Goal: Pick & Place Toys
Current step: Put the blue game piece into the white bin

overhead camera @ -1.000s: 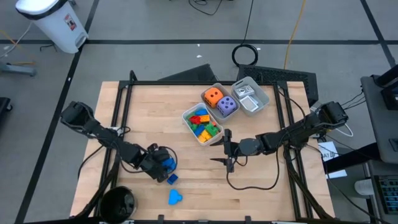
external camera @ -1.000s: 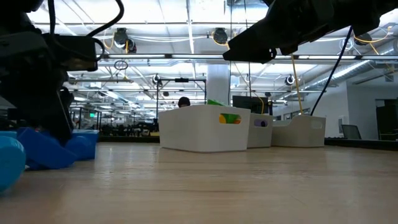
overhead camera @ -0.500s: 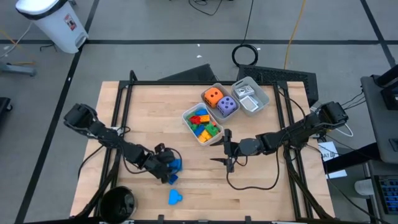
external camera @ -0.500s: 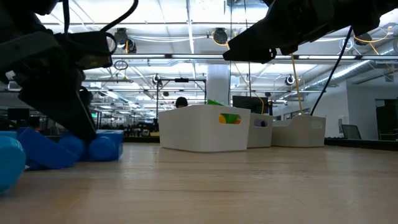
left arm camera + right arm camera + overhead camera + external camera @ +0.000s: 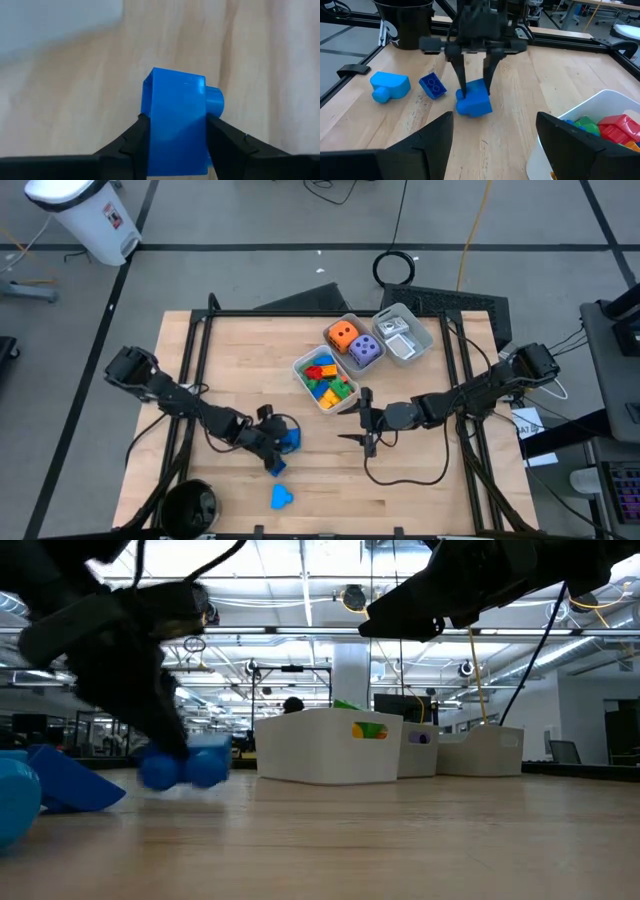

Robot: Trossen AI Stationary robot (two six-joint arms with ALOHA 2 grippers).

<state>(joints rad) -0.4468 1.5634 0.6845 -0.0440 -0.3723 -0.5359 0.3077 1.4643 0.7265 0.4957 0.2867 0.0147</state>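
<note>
My left gripper (image 5: 281, 441) is at the table's near left, shut on a blue brick (image 5: 291, 438); the same brick (image 5: 475, 100) shows in the right wrist view. Close by on the wood lie a second blue brick (image 5: 433, 85) and a rounded light-blue toy (image 5: 283, 497), each flat on the table. My right gripper (image 5: 367, 432) hangs open over the table's middle, touching nothing. A white tray (image 5: 300, 368) holds several coloured bricks. The tray beside it (image 5: 352, 321) holds an orange die (image 5: 342, 334) and a purple die (image 5: 365, 351). My left gripper pinches the blue brick by its studded top and hollow underside between its two fingers (image 5: 134, 141). The fingers slant down from the table's left. The brick is tipped, with a round stud (image 5: 216, 100) pointing sideways. Whether its lower edge is clear of the wood I cannot tell.
A clear tray (image 5: 403, 332) with white cards stands at the far right of the tray row. A black bin (image 5: 188, 506) sits at the near left corner. Bare wood lies between the left gripper and the trays. A black frame runs along the table's edges.
My left gripper has moved toward the table's right edge and rolled at the wrist, taking the blue brick with it. That brick now stands apart from the second blue brick, which has stayed where it was.
</note>
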